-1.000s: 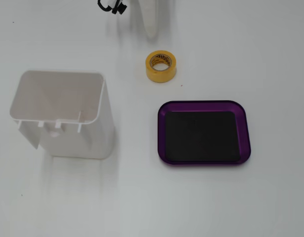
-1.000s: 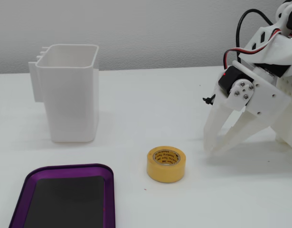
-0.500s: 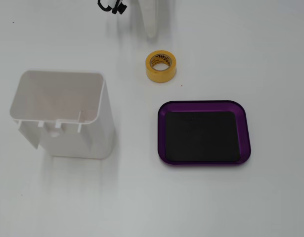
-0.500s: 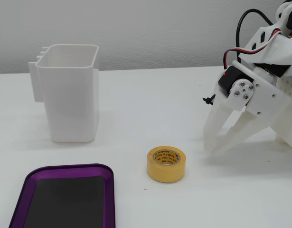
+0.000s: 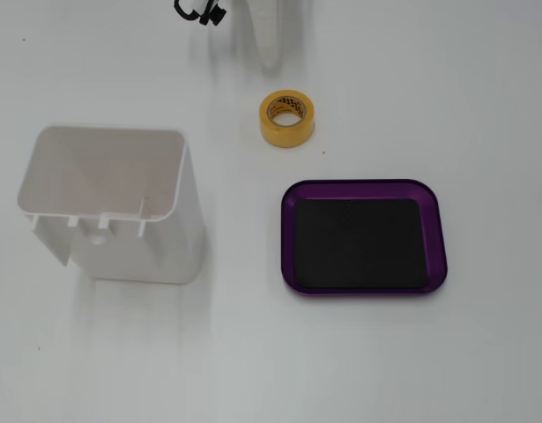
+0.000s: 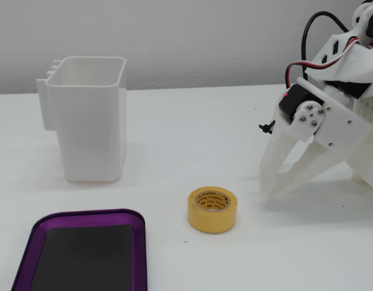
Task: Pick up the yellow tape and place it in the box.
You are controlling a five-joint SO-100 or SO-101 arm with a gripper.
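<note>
Fixed views: two cameras are looking at the same white table [image 5: 429, 370], one from above, one from low at the side.
Yellow tape: the yellow tape [image 5: 286, 117] is lying flat on the table, its hole facing up, with the printed core showing inside; from the side [image 6: 213, 209] it is sitting alone in front of the arm, touching nothing.
Box: the box [image 5: 366, 188] is resting on the table with its black bottom bare; in the top-down view it is lying just below and slightly right of the tape, apart from it. In the side view only its purple rim [image 6: 141, 242] and part of the black floor are showing, at the lower left edge.
White bin: a tall white bin [image 5: 107, 203] is standing upright on the left in the top-down view, well apart from tape and box; from the side [image 6: 89, 118] it is standing behind the box, open at the top.
Gripper: the gripper [image 6: 271, 193] is pointing down with its tips at or just above the table, to the right of the tape and not touching it. Its two white fingers [image 6: 277, 160] are closed and narrowing toward the tips, holding nothing.
Arm: the white arm [image 6: 341, 91] is leaning in from the right edge, red and black wires looping over it; from above only a blurred white part [image 5: 269, 35] is showing at the top edge.
</note>
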